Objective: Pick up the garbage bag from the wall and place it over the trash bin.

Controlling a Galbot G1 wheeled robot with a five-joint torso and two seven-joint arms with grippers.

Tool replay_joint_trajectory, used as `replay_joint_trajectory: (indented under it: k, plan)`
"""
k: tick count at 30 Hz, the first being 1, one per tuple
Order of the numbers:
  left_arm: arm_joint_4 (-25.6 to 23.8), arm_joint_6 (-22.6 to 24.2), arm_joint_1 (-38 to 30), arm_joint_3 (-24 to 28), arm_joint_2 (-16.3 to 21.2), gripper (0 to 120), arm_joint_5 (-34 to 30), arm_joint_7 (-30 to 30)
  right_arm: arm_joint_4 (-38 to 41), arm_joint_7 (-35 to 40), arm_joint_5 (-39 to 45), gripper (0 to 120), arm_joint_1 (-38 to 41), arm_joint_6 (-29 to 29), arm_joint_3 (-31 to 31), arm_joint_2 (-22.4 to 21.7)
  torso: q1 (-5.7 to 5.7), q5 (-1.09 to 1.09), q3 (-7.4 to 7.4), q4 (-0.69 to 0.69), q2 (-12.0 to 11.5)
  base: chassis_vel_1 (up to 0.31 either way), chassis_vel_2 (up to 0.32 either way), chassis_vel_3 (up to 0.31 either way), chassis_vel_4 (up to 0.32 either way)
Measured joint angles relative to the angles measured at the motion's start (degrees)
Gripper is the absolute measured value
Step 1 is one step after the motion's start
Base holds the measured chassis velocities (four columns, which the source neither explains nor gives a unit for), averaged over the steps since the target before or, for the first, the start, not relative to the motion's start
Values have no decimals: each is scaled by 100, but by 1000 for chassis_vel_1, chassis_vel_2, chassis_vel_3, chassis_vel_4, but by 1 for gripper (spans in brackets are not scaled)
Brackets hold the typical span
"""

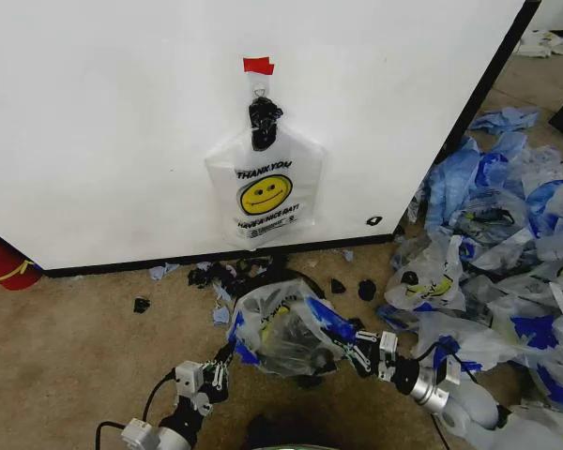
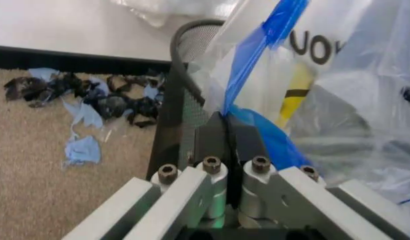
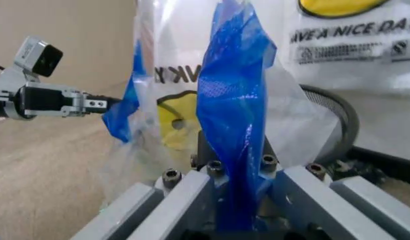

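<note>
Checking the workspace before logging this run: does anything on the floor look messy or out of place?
Yes. A heap of crumpled clear-and-blue bags sprawls along the right, and black and blue scraps litter the carpet by the wall behind the trash bin.

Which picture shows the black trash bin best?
The left wrist view: the trash bin shows its mesh wall and rim up close. In the head view the garbage bag hides most of it; the right wrist view catches just a curved piece of rim.
</note>
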Motion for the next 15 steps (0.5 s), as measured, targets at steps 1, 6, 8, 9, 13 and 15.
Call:
replay_joint_trajectory:
  k: [1, 6, 8, 9, 13, 15]
  plan:
    - [45, -16, -7, 15, -12, 0, 20, 7, -31, 14, 0, 0, -6, 16, 2, 7, 0, 0, 0, 0, 0, 0, 0, 0, 0]
    - [128, -35, -21, 51, -30, 0, 42, 17, -91, 64, 2, 0, -16, 35, 29, 5, 0, 0, 0, 1, 0, 0, 0, 0, 0]
    - [166, -37, -63, 65, -47, 0, 42, 17, -118, 90, 6, 0, -6, 35, 35, 4, 0, 0, 0, 1, 0, 0, 0, 0, 0]
    - [173, -37, -70, 68, -50, 0, 42, 18, -129, 95, 6, 0, 0, 36, 37, 5, 0, 0, 0, 0, 0, 0, 0, 0, 0]
    - [263, -47, -147, 117, -82, 0, 37, 20, -223, 181, -17, 0, 29, 37, 47, 33, 0, 0, 0, 1, 0, 0, 0, 0, 0]
    - [313, -62, -188, 132, -95, 0, 33, 22, -292, 204, -30, 0, 49, 37, 45, 50, 0, 0, 0, 0, 0, 0, 0, 0, 0]
